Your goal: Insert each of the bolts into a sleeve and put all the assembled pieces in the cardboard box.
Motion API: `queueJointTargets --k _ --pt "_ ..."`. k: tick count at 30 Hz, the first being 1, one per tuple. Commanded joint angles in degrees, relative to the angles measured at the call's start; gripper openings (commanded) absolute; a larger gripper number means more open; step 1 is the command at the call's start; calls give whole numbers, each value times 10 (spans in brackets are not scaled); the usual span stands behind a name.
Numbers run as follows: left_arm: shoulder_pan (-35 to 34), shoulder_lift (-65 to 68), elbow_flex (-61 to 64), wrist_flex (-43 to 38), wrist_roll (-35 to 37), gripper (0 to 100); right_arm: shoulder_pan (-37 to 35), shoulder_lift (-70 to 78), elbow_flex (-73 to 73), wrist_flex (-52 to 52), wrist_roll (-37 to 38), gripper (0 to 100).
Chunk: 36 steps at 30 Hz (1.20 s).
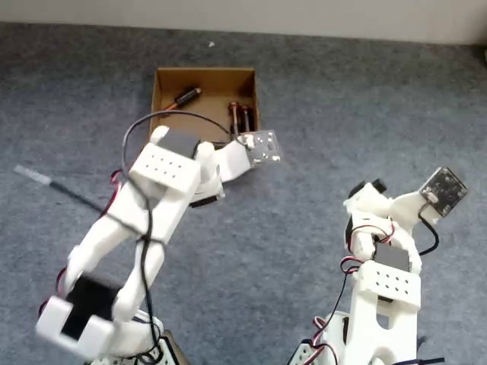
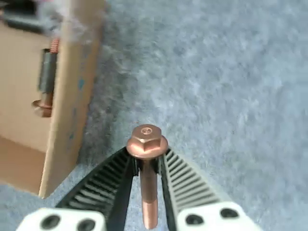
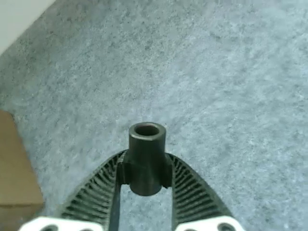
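Left gripper (image 2: 147,155): bolt (image 2: 147,142), right gripper (image 3: 145,162): sleeve (image 3: 147,144)

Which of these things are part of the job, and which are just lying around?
Part of the job: bolt in the left gripper; sleeve in the right gripper; cardboard box; finished pieces inside it.
Not part of the job: thin dark cable or tie on the left arm.

The cardboard box (image 2: 62,96) is cut off by the edge of the left wrist view, and its far end is blurred (a dark piece (image 2: 19,19) there cannot be identified). From above, the held bolt (image 2: 147,144) is hidden by the left gripper; the sleeve's dark end shows at the right gripper
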Motion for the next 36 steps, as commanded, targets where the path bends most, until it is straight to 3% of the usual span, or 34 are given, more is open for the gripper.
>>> queueJointTargets --k 1,8,13,26,36 --pt "10 -125 102 -115 96 5 -33 -22 -2 -11 33 4" --pt "6 -268 203 -196 263 5 -51 -32 -1 -8 33 5" --pt "5 -342 255 -242 356 5 -91 -159 53 4 35 5" --pt "-3 -537 305 -271 466 5 -254 -524 261 5 164 5" --pt "62 -622 306 -271 513 5 -399 -538 302 4 204 5"
